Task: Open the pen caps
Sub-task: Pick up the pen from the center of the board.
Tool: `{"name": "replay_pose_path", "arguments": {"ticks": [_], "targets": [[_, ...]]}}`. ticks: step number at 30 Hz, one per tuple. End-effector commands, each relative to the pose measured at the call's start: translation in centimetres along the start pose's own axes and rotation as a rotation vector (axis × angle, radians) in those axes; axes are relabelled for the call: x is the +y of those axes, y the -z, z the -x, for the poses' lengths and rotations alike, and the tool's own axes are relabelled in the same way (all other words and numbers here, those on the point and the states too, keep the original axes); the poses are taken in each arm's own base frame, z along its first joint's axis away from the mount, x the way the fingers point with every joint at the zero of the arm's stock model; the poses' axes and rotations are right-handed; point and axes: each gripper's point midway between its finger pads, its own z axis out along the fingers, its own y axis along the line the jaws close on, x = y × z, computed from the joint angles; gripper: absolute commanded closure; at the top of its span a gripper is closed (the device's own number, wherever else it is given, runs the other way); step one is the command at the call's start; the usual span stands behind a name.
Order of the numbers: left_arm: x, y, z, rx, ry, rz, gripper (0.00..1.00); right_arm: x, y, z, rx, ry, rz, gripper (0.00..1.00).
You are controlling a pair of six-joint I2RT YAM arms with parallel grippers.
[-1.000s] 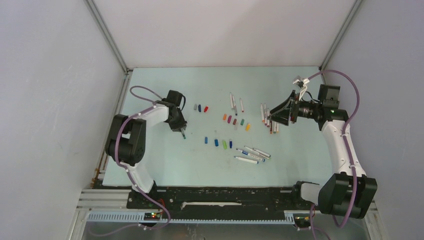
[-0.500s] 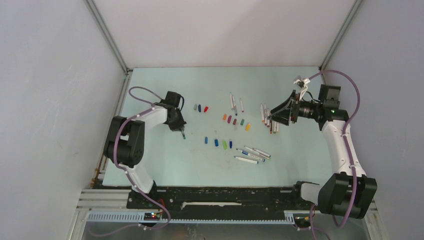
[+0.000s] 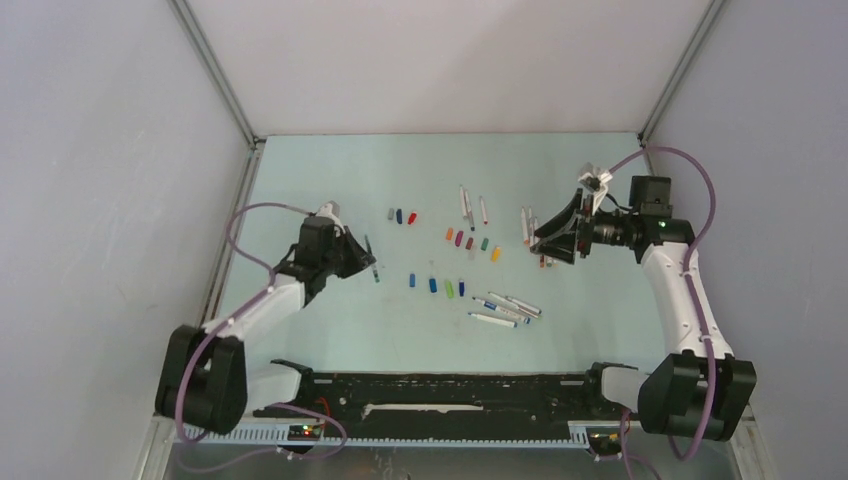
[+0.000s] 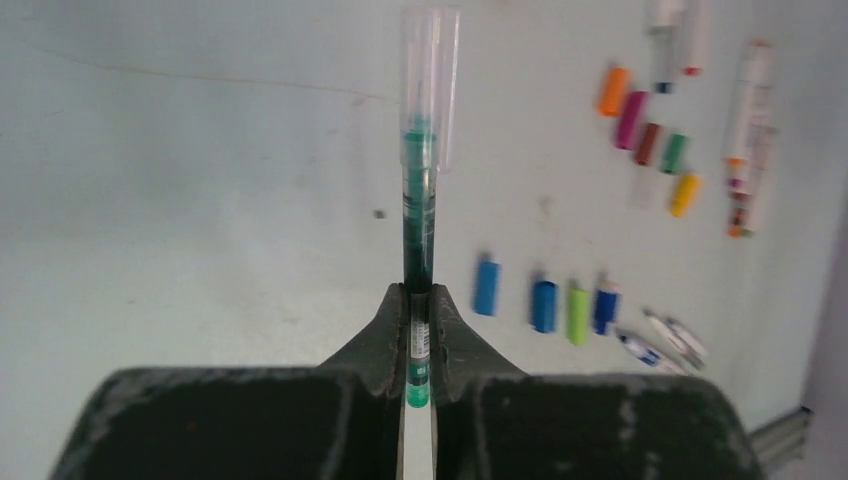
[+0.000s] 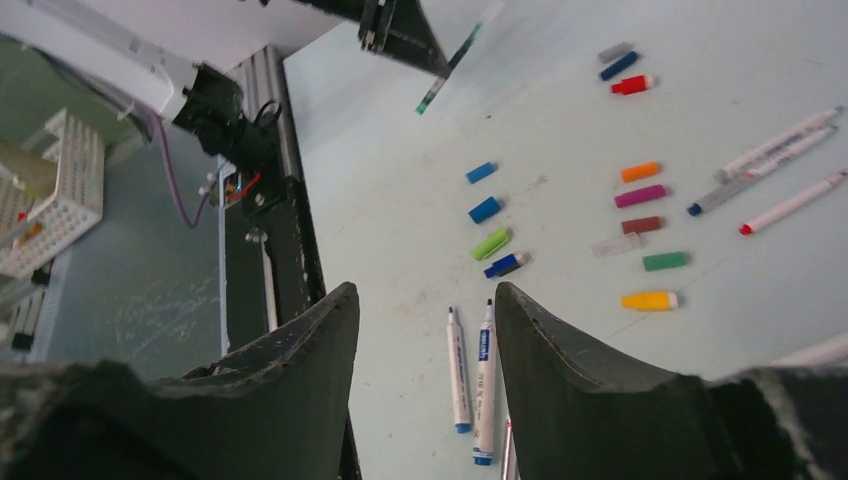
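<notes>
My left gripper (image 4: 418, 300) is shut on a thin green pen (image 4: 418, 230) with a clear end piece (image 4: 430, 80), and holds it above the table; it also shows in the top view (image 3: 352, 255), with the pen (image 3: 371, 260) running front to back. Loose pen caps lie mid-table: grey, blue and red (image 3: 399, 215), an orange-to-yellow group (image 3: 469, 243), and a blue and green row (image 3: 440, 287), which also shows in the left wrist view (image 4: 545, 305). My right gripper (image 3: 545, 238) is open and empty above the white pens, its jaws wide apart in the right wrist view (image 5: 422, 295).
White pen barrels lie in three groups: near the front (image 3: 505, 308), at the back (image 3: 470, 205), and under my right gripper (image 3: 530, 228). Two blue-tipped barrels (image 5: 470, 370) show between my right fingers. The table's left edge rail (image 5: 290, 180) is near the left arm.
My left arm has swung out toward the near left and lifted the green pen, which now runs front to back. My right gripper has shifted slightly toward the front and stays open.
</notes>
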Motion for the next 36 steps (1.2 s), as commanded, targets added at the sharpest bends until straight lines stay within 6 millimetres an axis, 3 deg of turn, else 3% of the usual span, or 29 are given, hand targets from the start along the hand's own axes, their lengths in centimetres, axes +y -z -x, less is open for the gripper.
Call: {"name": "replay_pose_path", "arguments": {"ticks": [1, 8, 15, 18, 23, 36], "targets": [[-7.7, 3.4, 2.0, -0.169, -0.031, -0.413, 1.0, 3.1, -1.2, -0.8, 0.022, 0.145, 0.124, 0.45], [-16.8, 10.2, 1.7, -0.289, -0.111, -0.847, 1.0, 6.9, -3.3, -3.3, 0.05, 0.234, 0.318, 0.4], [-24.6, 13.7, 0.3, -0.301, -0.189, -1.06, 1.0, 7.4, -4.3, -2.6, 0.015, 0.131, 0.386, 0.36], [-27.4, 14.3, -0.4, -0.302, -0.206, -1.117, 1.0, 6.1, -5.0, -2.6, 0.04, 0.054, 0.316, 0.33], [-30.2, 13.9, -2.1, -0.27, -0.244, -1.158, 1.0, 5.5, -4.8, -1.8, 0.016, -0.017, 0.266, 0.33], [-33.5, 13.2, -4.9, -0.228, -0.276, -1.204, 1.0, 4.8, -4.9, -1.0, 0.005, -0.082, 0.209, 0.33]]}}
